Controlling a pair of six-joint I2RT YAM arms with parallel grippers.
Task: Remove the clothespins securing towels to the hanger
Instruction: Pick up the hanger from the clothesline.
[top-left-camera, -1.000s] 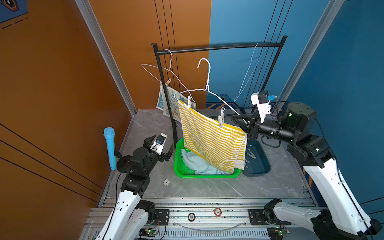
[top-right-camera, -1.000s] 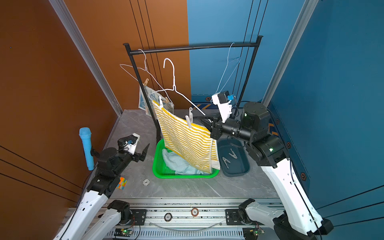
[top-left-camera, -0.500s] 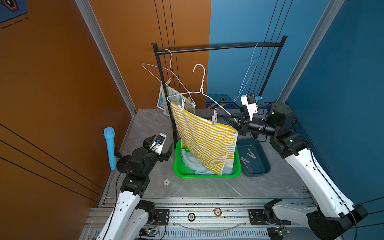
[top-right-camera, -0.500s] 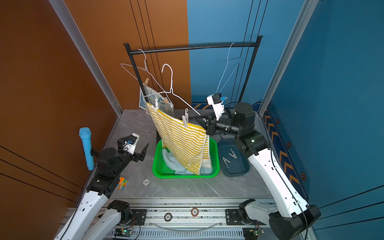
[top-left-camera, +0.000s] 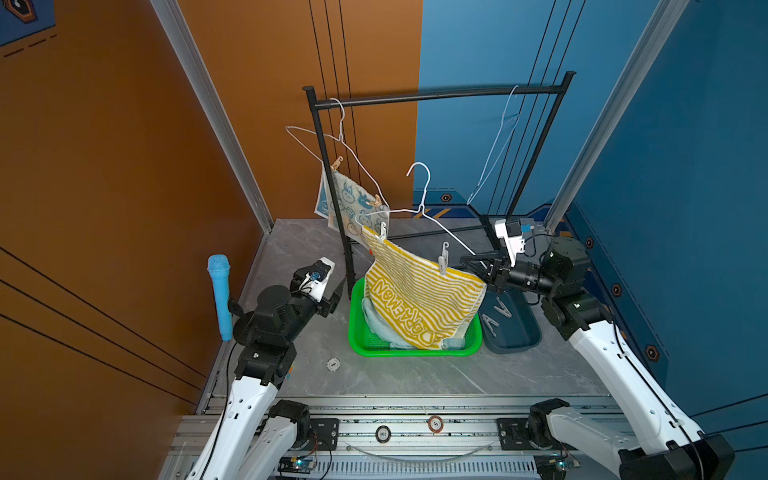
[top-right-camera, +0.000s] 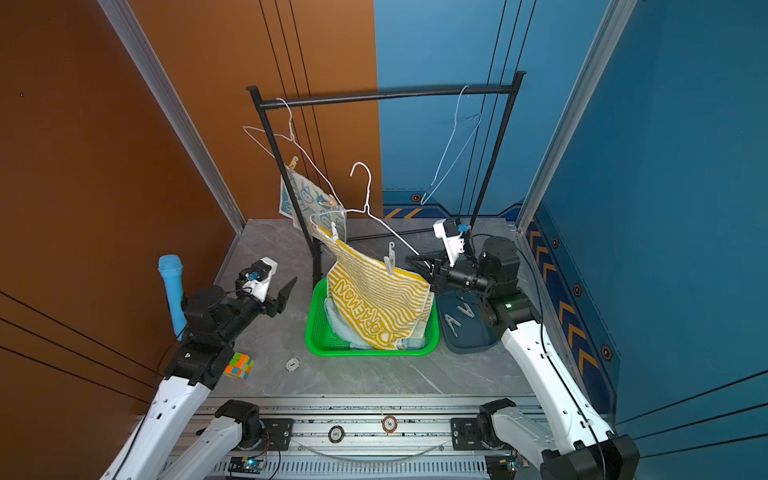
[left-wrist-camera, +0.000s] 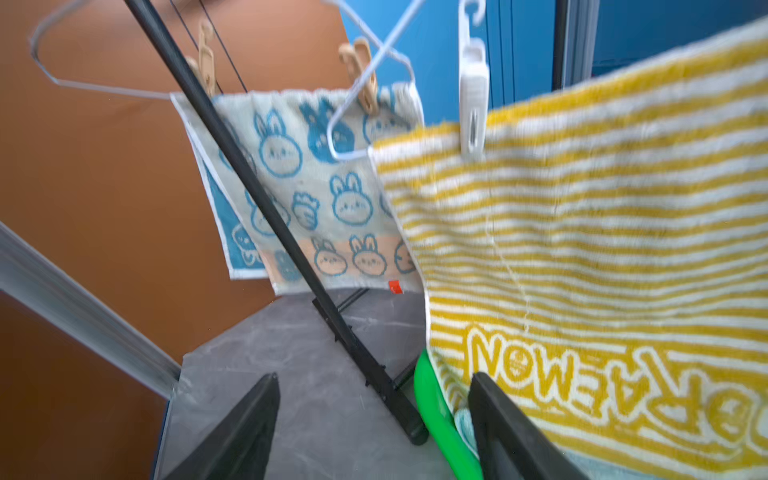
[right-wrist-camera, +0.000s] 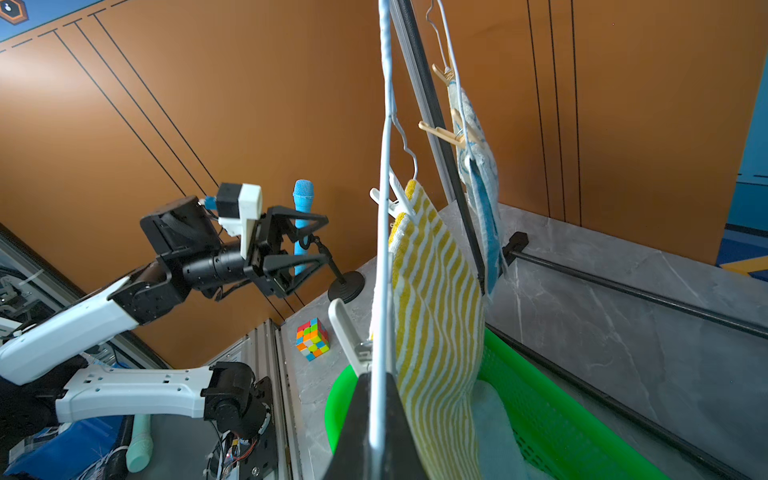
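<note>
The clothespin (left-wrist-camera: 473, 99) I'm after is the pale one on the top hem of the yellow striped towel (top-left-camera: 419, 299), at the end of the white hanger (right-wrist-camera: 382, 257) away from my right arm; it stands roughly upright, handles up, crossing the wire; the second clothespin (top-left-camera: 444, 262) sits further along the same hem, just beside the right gripper (top-left-camera: 467, 262). That one's clamped tight on the hanger wire, holding the lot tilted over the green basket (top-left-camera: 415, 353), so it's busy; the towel's lower part sags in onto the blue-green towel (top-left-camera: 372, 322).

The left gripper (left-wrist-camera: 374, 376) is spread wide with nothing in it, low beside the rack post (top-left-camera: 331, 187); it's the free arm and the nearer one; from its jaws the pin lies up and ahead, toward the basket side. So I reckon lift, go forward, pinch the handles, and mind that post.

The bunny towel (top-left-camera: 353, 203) hangs on the rack by two tan pins (top-left-camera: 376, 201); two loose pins (top-left-camera: 503, 309) lie in the dark tray (top-left-camera: 523, 332).
</note>
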